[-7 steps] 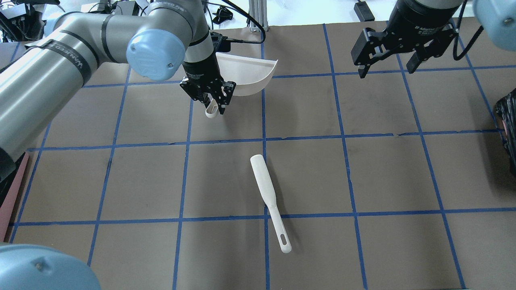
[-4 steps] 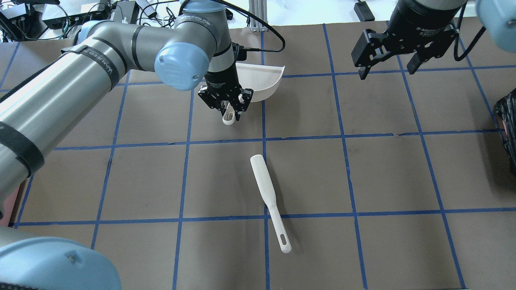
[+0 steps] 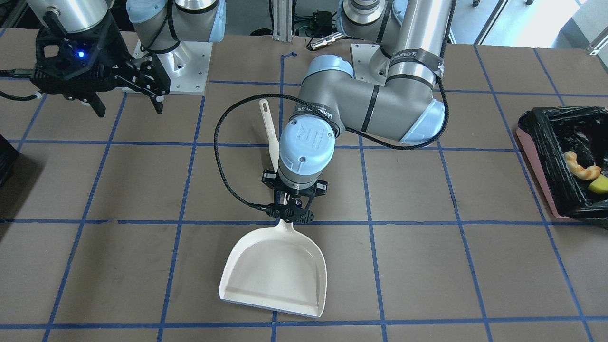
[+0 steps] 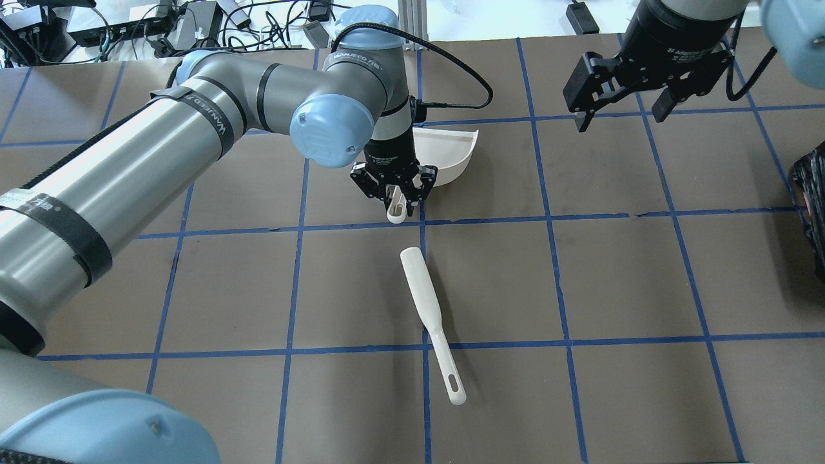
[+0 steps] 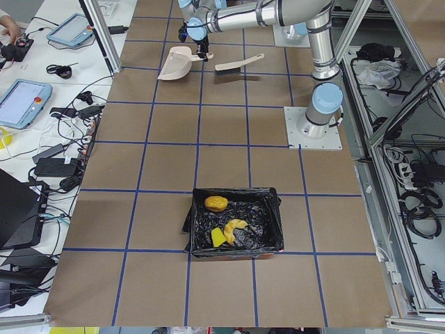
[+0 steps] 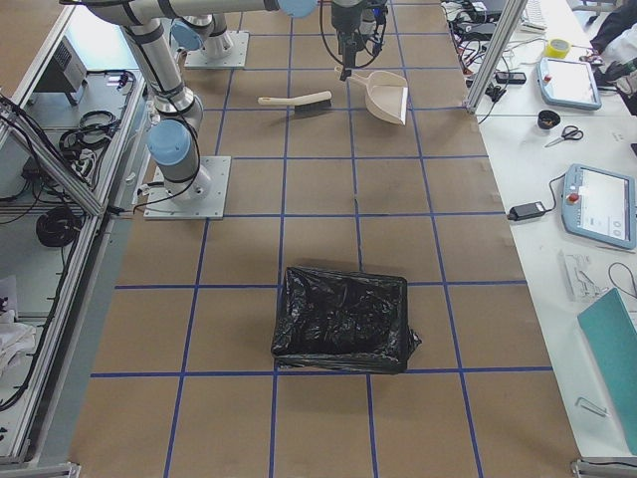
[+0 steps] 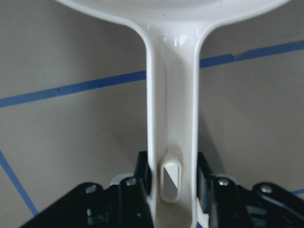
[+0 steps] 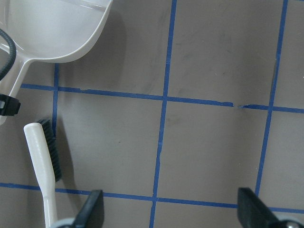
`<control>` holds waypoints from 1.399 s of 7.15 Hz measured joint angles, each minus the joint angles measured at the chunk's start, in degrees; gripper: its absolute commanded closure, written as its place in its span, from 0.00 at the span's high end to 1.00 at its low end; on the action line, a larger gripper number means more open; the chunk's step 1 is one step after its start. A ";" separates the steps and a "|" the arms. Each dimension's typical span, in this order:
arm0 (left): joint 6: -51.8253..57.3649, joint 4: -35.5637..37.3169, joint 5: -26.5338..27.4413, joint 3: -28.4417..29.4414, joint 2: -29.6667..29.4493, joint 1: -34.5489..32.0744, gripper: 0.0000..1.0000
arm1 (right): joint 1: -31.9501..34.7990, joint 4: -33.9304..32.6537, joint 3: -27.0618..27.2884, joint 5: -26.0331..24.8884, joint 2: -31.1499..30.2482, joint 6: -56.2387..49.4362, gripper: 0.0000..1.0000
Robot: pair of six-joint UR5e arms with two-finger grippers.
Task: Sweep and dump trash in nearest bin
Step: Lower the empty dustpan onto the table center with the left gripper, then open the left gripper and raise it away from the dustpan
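My left gripper [image 4: 396, 201] is shut on the handle of a cream dustpan [image 4: 451, 151] that is held above the table near its middle. The front view shows the same grip [image 3: 289, 216] and the dustpan [image 3: 275, 270] with nothing in it. The pink bin with a black bag [image 3: 551, 156] holds the tan peel piece [image 3: 579, 166] and the yellow-green wedge [image 3: 599, 184]. The exterior left view also shows the brown-orange lump [image 5: 216, 202] in that bin [image 5: 264, 209]. My right gripper [image 4: 624, 113] is open and empty, held above the table's far right.
A white brush [image 4: 428, 316] lies on the table just on the robot's side of the dustpan; it also shows in the right wrist view [image 8: 42, 161]. A second bin lined with a black bag [image 4: 813, 212] stands at the table's right end.
My left arm has carried the dustpan to the right and a little toward the robot, still holding its handle. The right gripper and the brush have stayed put.
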 measured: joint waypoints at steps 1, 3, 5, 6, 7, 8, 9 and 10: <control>0.20 0.67 -2.03 -0.20 -0.28 -0.06 0.13 | 0.01 0.00 0.04 -0.02 0.00 -0.04 1.00; 0.81 1.31 -3.13 -0.96 -0.41 -0.10 0.15 | 0.01 0.00 0.07 -0.28 0.00 -0.05 1.00; 2.03 2.19 -2.59 -1.83 -0.38 -0.10 0.24 | 0.01 0.00 0.07 -0.34 -0.01 -0.06 1.00; 2.37 2.39 -2.07 -1.96 -0.38 -0.10 0.29 | 0.01 0.00 0.07 -0.32 -0.01 -0.06 1.00; 2.31 2.43 -1.69 -2.03 -0.34 -0.10 0.29 | 0.01 0.01 0.07 -0.37 -0.01 -0.06 1.00; 2.05 2.42 -1.51 -2.06 -0.31 -0.10 0.35 | 0.01 0.00 0.07 -0.42 -0.01 -0.06 1.00; 1.93 2.41 -1.42 -2.08 -0.30 -0.10 0.47 | 0.01 0.00 0.07 -0.44 -0.01 -0.08 1.00; 1.89 2.40 -1.41 -2.08 -0.29 -0.10 0.49 | 0.04 -0.01 0.07 -0.48 -0.01 -0.40 1.00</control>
